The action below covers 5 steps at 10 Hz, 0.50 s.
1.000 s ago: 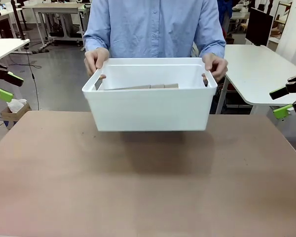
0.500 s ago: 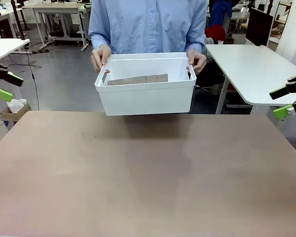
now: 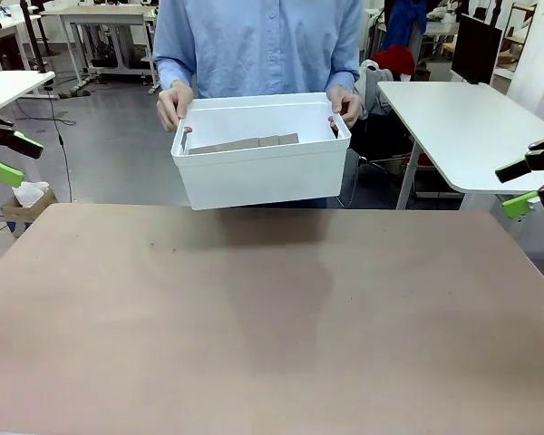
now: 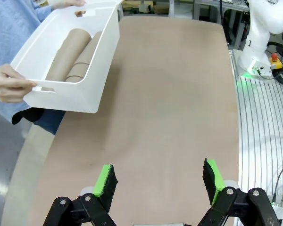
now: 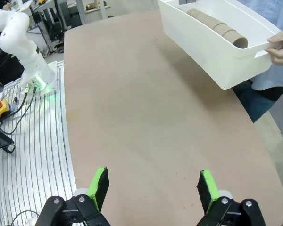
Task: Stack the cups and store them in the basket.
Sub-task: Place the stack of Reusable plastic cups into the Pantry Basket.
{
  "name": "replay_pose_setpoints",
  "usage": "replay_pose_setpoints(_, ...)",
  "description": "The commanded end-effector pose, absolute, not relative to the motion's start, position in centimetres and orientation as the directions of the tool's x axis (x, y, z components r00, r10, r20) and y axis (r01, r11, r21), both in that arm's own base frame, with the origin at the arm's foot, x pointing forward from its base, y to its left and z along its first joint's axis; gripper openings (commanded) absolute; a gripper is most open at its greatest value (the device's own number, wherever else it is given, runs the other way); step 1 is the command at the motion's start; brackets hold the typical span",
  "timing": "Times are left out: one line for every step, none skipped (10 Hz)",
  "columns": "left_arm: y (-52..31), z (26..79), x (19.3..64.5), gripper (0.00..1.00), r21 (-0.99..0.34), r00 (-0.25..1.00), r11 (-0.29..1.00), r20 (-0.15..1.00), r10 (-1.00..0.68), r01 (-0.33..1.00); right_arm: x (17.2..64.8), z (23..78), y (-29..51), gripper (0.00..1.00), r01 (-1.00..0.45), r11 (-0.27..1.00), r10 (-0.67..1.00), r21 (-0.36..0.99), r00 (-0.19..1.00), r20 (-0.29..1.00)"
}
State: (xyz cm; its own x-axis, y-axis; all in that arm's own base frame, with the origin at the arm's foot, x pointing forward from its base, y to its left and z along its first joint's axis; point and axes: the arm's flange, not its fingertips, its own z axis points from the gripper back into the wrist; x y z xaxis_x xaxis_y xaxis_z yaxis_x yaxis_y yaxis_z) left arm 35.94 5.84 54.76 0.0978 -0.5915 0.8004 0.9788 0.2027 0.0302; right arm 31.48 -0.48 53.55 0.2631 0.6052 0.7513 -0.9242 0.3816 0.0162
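- the person stands at the far side of the table point(image 3: 272, 326) and holds the basket point(image 3: 258, 172) in the air, clear of the tabletop, just beyond the table's far edge
- one hand point(image 3: 172, 104) grips the basket rim at the slot handle on picture left of the front view; the other hand point(image 3: 344, 104) grips the rim at the opposite end
- the cups point(image 3: 245, 143) lie on their sides inside the basket as nested tan-brown stacks; the left wrist view shows two stacks lying side by side along the basket floor point(image 4: 73, 54), and the right wrist view shows the stepped rims of one stack with an open mouth at its end point(image 5: 221, 29)
- the left gripper point(image 3: 2, 154) hangs at the left edge of the front view, off the table and well apart from the basket; in its own wrist view point(image 4: 158, 181) the green pads stand wide apart with only bare tabletop between them, holding nothing
- the right gripper point(image 3: 530, 186) hangs at the right edge of the front view, also well apart from the basket; in its own wrist view point(image 5: 151, 186) the jaws are fully spread and hold nothing
- the basket sits tilted in both wrist views, near the upper corner of each picture
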Motion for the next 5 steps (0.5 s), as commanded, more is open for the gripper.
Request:
replay_pose_setpoints(5.83, 55.12, 36.01, 0.95, 0.022, 0.102, 0.202, 0.806, -0.583, 0.979, 31.54, 53.59, -0.42, 1.0, -0.922, 0.387, 0.607, 0.012, 0.264, 0.75)
replay_pose_setpoints(5.83, 55.12, 36.01, 0.95, 0.022, 0.102, 0.202, 0.806, -0.583, 0.979, 31.54, 53.59, -0.42, 1.0, -0.922, 0.387, 0.607, 0.012, 0.264, 0.75)
replay_pose_setpoints(5.83, 55.12, 36.01, 0.95, 0.022, 0.102, 0.202, 0.806, -0.583, 0.979, 31.54, 53.59, -0.42, 1.0, -0.922, 0.387, 0.607, 0.012, 0.264, 0.75)
replay_pose_setpoints(5.83, 55.12, 36.01, 0.95, 0.022, 0.102, 0.202, 0.806, -0.583, 0.979, 31.54, 53.59, -0.42, 1.0, -0.922, 0.387, 0.607, 0.012, 0.264, 0.75)
replay_pose_setpoints(5.83, 55.12, 36.01, 0.95, 0.022, 0.102, 0.202, 0.806, -0.583, 0.979, 31.54, 53.59, -0.42, 1.0, -0.922, 0.387, 0.607, 0.012, 0.264, 0.75)
